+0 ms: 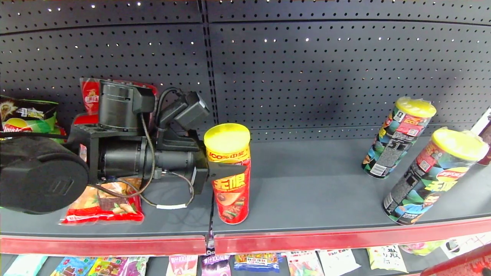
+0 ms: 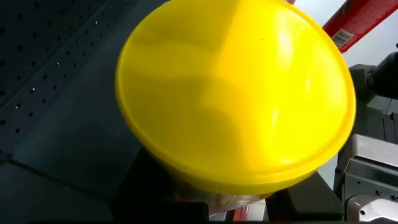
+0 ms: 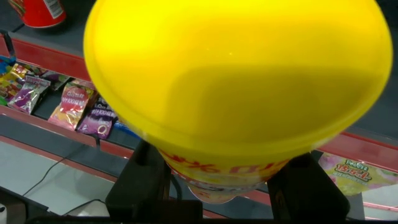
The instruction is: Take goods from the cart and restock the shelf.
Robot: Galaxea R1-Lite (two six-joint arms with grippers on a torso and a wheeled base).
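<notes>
Red cylindrical chip can (image 1: 230, 184) with a yellow plastic lid stands upright on the grey metal shelf (image 1: 307, 184), long axis vertical, lid up. It sits near the red front lip by the seam between shelf sections; base seems to touch the deck, hard to confirm. Left gripper (image 1: 224, 170) comes in level from the side, fingers clamped on the can's upper body just under the lid. Right gripper (image 3: 225, 190), out in front of the shelf lip, has its black fingers (image 3: 140, 186) closed on a second yellow-lidded can (image 3: 236, 81), lid towards the wrist camera. A dark multicoloured can (image 1: 399, 138) and its twin (image 1: 433, 176) stand on the shelf's right end. Flat red snack bag (image 1: 103, 209) lies under the left arm.
</notes>
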